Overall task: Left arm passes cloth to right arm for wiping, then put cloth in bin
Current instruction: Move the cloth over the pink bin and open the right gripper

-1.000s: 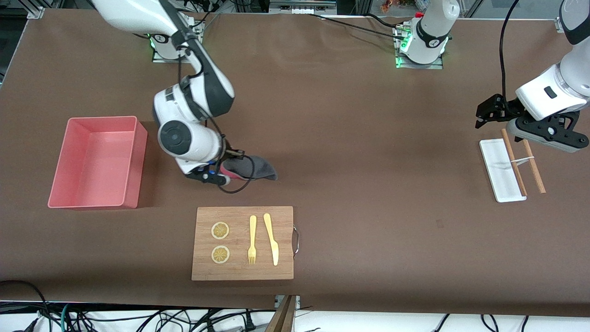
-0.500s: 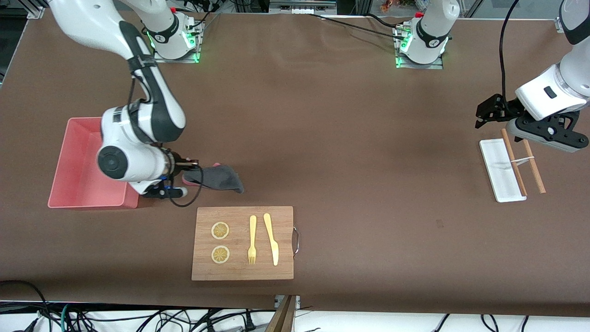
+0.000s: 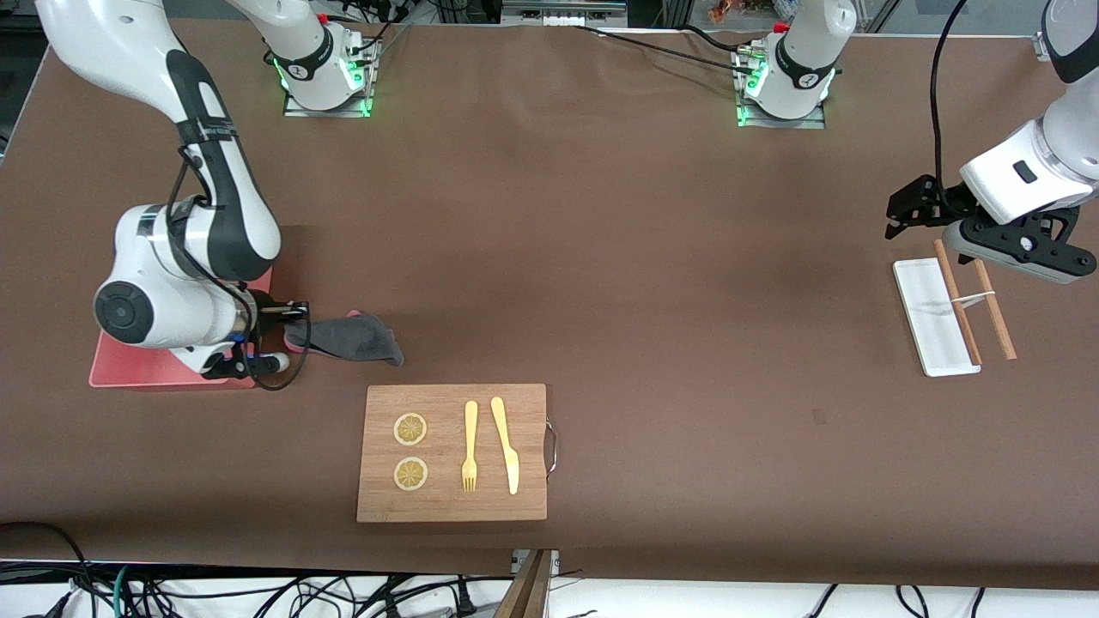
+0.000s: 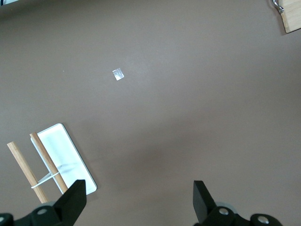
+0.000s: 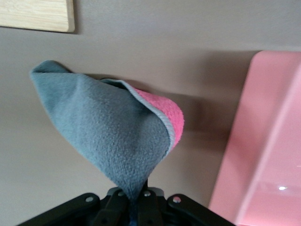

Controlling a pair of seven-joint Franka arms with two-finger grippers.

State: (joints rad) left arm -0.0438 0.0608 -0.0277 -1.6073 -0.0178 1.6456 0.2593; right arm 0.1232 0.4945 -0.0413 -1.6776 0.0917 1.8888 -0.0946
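From the front, the right pincer (image 3: pixel 288 322) was clamped on the cloth (image 3: pixel 352 337), which trailed from it just beside the bin (image 3: pixel 154 369); the carry looked nearly done and only the drop remained.

The left wrist view showed the left pincer (image 4: pixel 138 202) spread apart and empty, waiting above a white tray (image 4: pixel 66 157).

The right wrist view clearly showed the cloth's pink underside.

A brown table (image 3: pixel 652 283) carries a salmon-pink bin (image 3: pixel 154 369) toward the right arm's end, a wooden board (image 3: pixel 452 452) near the edge closest to the front camera, and a white tray (image 3: pixel 932 318) with two wooden sticks (image 3: pixel 996 309) toward the left arm's end.
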